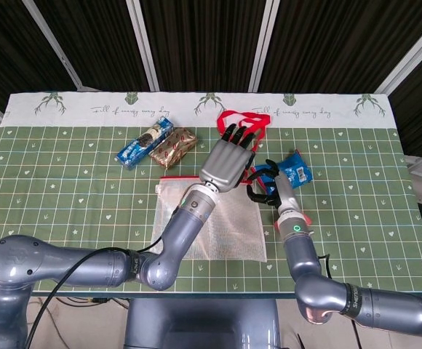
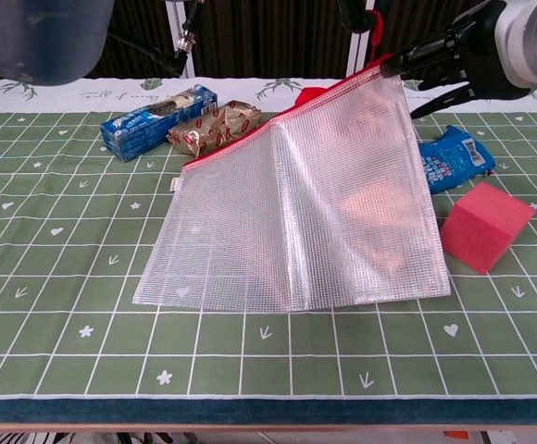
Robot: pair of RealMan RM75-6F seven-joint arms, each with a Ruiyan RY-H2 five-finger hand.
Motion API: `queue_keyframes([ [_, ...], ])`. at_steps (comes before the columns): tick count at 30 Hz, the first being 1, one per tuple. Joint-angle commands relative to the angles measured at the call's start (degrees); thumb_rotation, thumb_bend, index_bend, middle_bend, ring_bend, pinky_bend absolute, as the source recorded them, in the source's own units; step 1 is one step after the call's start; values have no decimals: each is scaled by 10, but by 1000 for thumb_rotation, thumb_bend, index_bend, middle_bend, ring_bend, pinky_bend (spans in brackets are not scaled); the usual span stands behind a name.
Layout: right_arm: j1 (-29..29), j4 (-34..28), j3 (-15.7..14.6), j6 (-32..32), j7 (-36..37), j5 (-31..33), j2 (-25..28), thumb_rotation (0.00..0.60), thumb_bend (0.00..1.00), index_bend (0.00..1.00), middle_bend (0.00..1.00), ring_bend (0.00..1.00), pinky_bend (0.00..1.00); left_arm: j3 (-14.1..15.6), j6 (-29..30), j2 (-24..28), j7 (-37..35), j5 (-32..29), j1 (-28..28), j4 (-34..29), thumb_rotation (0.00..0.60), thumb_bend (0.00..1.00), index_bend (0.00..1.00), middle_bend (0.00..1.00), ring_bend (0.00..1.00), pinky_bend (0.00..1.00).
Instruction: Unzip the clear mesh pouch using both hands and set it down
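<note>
From the head view I have my left hand (image 1: 228, 161) raised over the centre of the bench (image 1: 65, 189), its back toward the camera and its dark fingers (image 1: 239, 135) reaching up over the red strap (image 1: 229, 116) near the top middle. I cannot tell from here whether that hand is gripping anything or simply spread, and in the chest view only the blurred bulk of its arm fills the upper left corner.

My right hand (image 2: 463, 57) sits in the upper right of the chest view, its black fingers (image 2: 426, 55) closed on the top right corner of the clear mesh pouch (image 2: 296, 213) at the end of its red zipper edge (image 2: 241, 139). That corner is lifted off the bench, so the pouch slopes down from upper right to its lower edge, which lies flat across the middle of the frame.

A pink foam cube (image 2: 486, 227) stands just right of the pouch's lower right corner. A blue snack packet (image 2: 454, 162) lies behind it, partly hidden by the pouch. In the upper left a blue biscuit pack (image 2: 153, 120) and a gold wrapped snack (image 2: 218, 128) lie side by side, touching.
</note>
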Motion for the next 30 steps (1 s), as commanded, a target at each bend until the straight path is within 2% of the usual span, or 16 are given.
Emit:
queue_keyframes([
  [1,-1,1,0,1,1,-2,0,600,504,510,77,0,203,1,1,1,-2,-1,-1,0,600,470,591,127,0,0],
  [26,-3,-3,8,1,4,4,0,600,514,517,82,0,203,11,4,8,-15,-1,-8,-3,600,470,592,127,0,0],
  [30,-3,-4,9,2,3,9,0,600,523,542,85,0,203,12,5,9,-16,-1,-10,-4,600,471,592,127,0,0],
])
